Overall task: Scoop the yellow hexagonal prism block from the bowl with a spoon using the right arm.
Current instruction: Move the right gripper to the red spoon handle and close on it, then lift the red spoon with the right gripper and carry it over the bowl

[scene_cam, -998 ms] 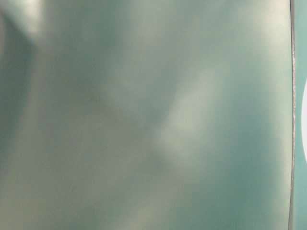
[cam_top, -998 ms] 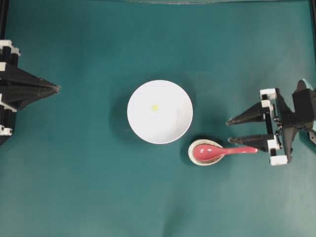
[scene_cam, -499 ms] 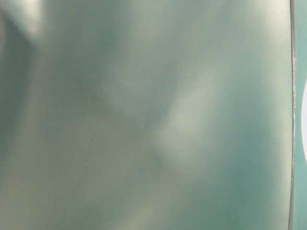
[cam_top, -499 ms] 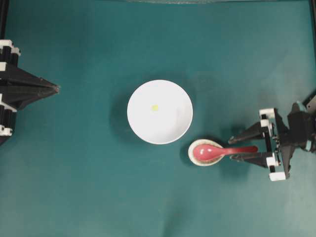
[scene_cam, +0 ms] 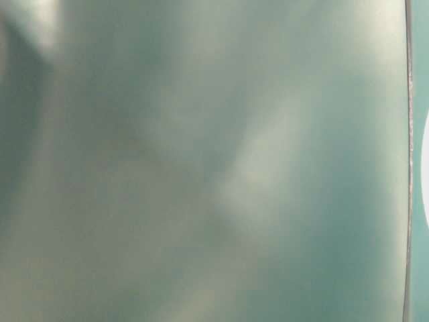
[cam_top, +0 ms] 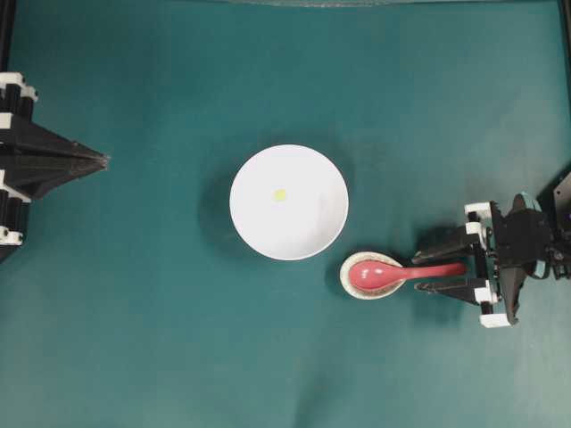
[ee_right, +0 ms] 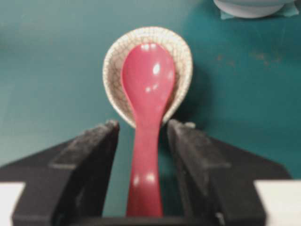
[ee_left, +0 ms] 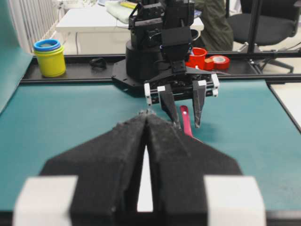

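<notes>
Spoon (ee_right: 146, 117) handle now sits between your right gripper's (ee_right: 141, 136) spread jaws, which have just advanced; close next.

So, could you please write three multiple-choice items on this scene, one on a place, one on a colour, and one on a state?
1. Where does the glossy red-pink soup spoon's scoop rest?
A. in the small speckled oval dish
B. in the large white bowl
C. on the bare table

2. What colour is the tiny block in the bowl?
A. blue
B. pale yellow
C. red

3. How does the right gripper stand?
A. shut on the spoon
B. open, fingers either side of the handle
C. open over the bowl

Answers: 1 A, the scoop fills the dish; 2 B, seen overhead; 3 B, gaps show beside the handle.
</notes>
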